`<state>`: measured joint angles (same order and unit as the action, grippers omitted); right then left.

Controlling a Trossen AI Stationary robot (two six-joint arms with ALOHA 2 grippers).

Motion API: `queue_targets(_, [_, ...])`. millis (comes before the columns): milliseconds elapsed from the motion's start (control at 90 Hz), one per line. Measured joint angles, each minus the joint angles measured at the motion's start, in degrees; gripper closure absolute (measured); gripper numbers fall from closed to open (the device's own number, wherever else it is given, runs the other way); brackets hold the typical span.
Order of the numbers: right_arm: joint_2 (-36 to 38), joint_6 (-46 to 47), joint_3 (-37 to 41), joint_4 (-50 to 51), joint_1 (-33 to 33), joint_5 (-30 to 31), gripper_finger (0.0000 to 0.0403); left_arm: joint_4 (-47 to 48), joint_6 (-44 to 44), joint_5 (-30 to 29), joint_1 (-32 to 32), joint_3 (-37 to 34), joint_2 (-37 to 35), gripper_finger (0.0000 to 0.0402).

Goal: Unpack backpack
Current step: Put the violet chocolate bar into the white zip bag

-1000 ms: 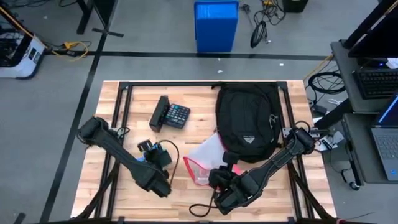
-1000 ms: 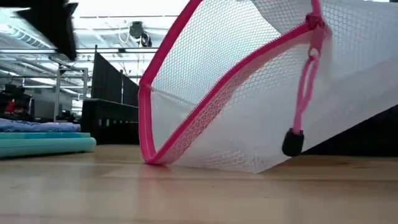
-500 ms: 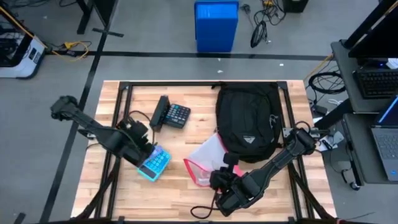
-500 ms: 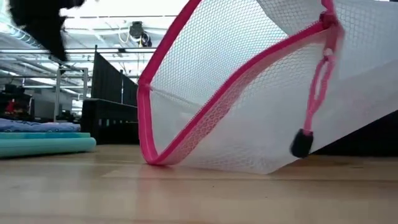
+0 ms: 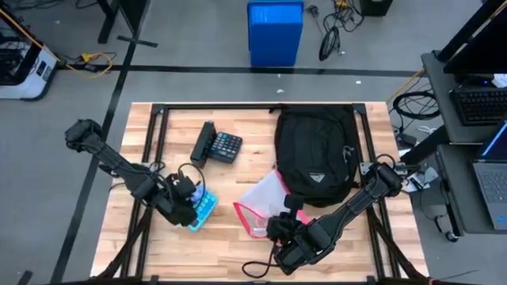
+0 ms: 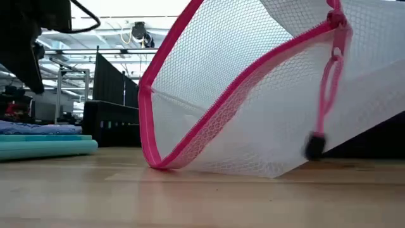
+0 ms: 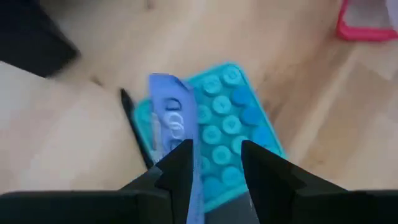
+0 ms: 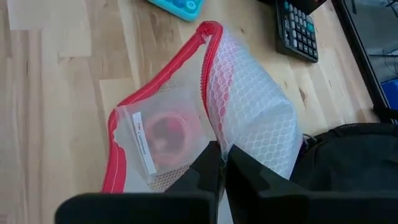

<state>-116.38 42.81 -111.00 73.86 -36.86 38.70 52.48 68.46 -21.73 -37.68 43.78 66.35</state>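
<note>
The black backpack (image 5: 315,154) lies flat at the table's far right. Next to its near left side is a white mesh pouch with a pink zipper (image 5: 257,207), with a small clear bag (image 8: 155,140) inside. My right gripper (image 5: 281,224) is shut on it. My left gripper (image 5: 188,207) hovers open over a teal button pad (image 7: 224,118) that lies flat on the table with a blue strip (image 7: 171,118) on it. In the low view that gripper (image 6: 28,38) stands clear above the pad (image 6: 44,147). My right gripper pinches the pouch's white mesh wall (image 8: 239,140) between its two shut fingers, coming slantwise from the table's near right side. The pouch is tilted up, its held part raised. Its pink-edged near corner (image 6: 155,161) rests on the table, and the zipper pull (image 6: 314,147) dangles.
A black calculator (image 5: 226,146) and a dark case (image 5: 204,142) lie at the far middle of the table. A black cable (image 5: 257,267) loops at the near edge. Bare wood shows at the table's near left and between pad and pouch.
My left arm has drawn back toward the table's left edge, and its gripper has then come down over the teal pad, which has stayed where it lay. The pouch has shifted slightly in my right gripper's hold and its zipper pull has swung.
</note>
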Motion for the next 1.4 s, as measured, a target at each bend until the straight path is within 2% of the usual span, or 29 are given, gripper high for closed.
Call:
queue_targets(156, [0.0, 0.0, 0.0, -0.2, 0.0, 0.1, 0.0403, 1.1, 0.0, -0.1, -0.3, 0.0, 0.0, 0.0255])
queue_targets(444, [0.0, 0.0, 0.0, -0.2, 0.1, 0.1, 0.0403, 1.0, -1.4, 0.2, -0.4, -2.6, 2.1, 0.014])
queue_targets(611, [0.0, 0.0, 0.0, -0.2, 0.1, 0.1, 0.0403, 0.8, -1.3, 0.5, -0.4, -4.1, 4.8, 0.0107])
queue_targets(1189, [0.0, 0.0, 0.0, -0.4, 0.1, 0.1, 0.0403, -3.1, 1.8, 0.3, -0.2, -7.5, 9.2, 0.0106])
queue_targets(1289, [0.0, 0.0, 0.0, -0.4, 0.1, 0.0, 0.0403, -4.1, 1.4, 0.3, -0.2, -7.5, 9.2, 0.0124])
queue_targets(1400, [0.0, 0.0, 0.0, -0.4, 0.1, 0.0, 0.0403, -4.7, 0.1, 0.5, -0.2, -7.5, 9.2, 0.0166])
